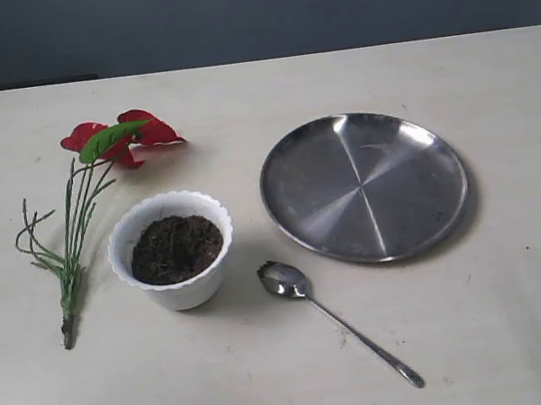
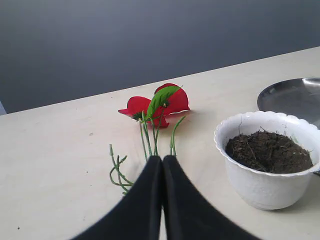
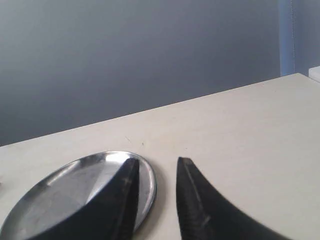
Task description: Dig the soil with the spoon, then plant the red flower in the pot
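Both my grippers are empty: my left gripper (image 2: pixel 162 159) is pressed closed, my right gripper (image 3: pixel 157 162) partly open. In the white pot (image 1: pixel 178 294) sits the soil (image 1: pixel 176 248); the spoon (image 1: pixel 343 325) lies between pot and steel plate (image 1: pixel 364 186), the red flower (image 1: pixel 118 136) flat on the pot's other side.

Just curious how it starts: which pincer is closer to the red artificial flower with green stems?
Left. The left pincer points at the red artificial flower, whose stems lie well away from its tips. The right pincer hovers beside the round steel plate, with no flower in its view.
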